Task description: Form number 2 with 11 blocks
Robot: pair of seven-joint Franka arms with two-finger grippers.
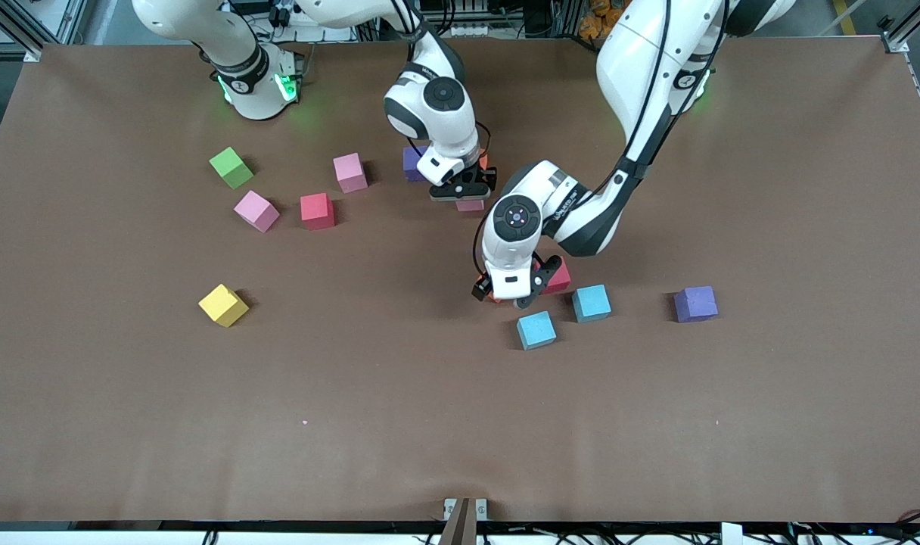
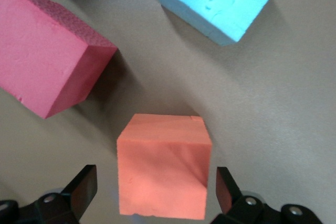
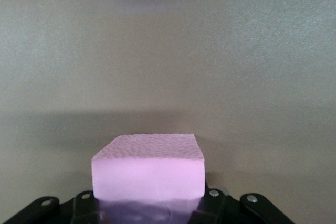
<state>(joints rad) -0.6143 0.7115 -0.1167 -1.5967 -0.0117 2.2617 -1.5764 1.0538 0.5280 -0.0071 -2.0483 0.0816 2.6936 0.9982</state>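
Observation:
My left gripper is open and low over the table, its fingers on either side of an orange block with a gap on each side. A red block lies beside it, and two light blue blocks lie close by. My right gripper is shut on a pink block, which shows just below the hand in the front view. A purple block and an orange one are partly hidden by that hand.
Toward the right arm's end lie a green cube, two pink blocks, a red block and a yellow block. Another purple block lies toward the left arm's end.

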